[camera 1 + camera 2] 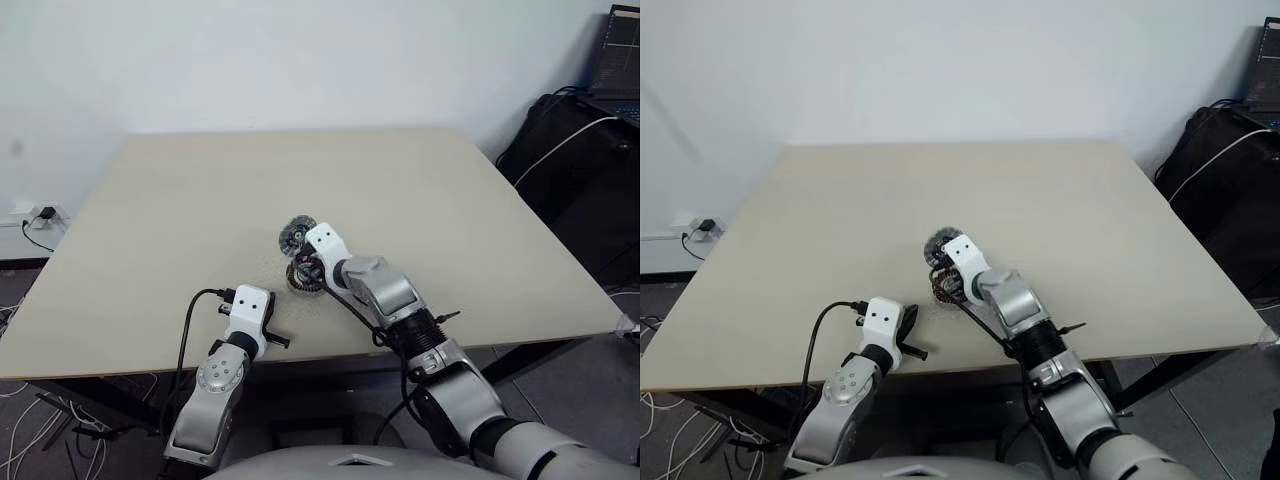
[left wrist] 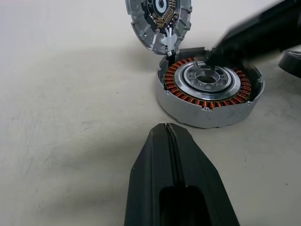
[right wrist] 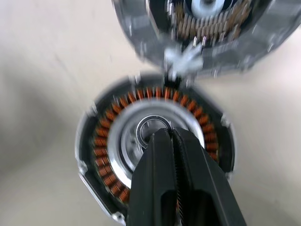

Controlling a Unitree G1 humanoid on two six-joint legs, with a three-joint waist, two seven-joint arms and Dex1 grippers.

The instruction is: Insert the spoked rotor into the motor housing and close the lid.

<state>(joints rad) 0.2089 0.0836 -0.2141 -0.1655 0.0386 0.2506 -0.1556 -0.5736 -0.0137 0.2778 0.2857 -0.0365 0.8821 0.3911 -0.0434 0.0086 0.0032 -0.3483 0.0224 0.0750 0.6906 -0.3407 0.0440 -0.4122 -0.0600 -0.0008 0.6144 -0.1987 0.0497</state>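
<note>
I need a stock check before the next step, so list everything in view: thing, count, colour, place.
motor housing: one, grey shell with copper-orange windings around a pale metal centre, on the table near its front middle.
lid: one, silvery-grey, open, tilted up at the housing's far edge.
table: one, beige, against the white wall.
wall socket with plug: one, white with a black plug, on the wall left of the table.
black bag: one, beyond the table's right side, a white cable across it.
laptop: one, dark, top right corner.
left gripper: one, black, shut, on the table short of the housing.
right gripper: one, black, shut, tips over the housing's centre.
</note>
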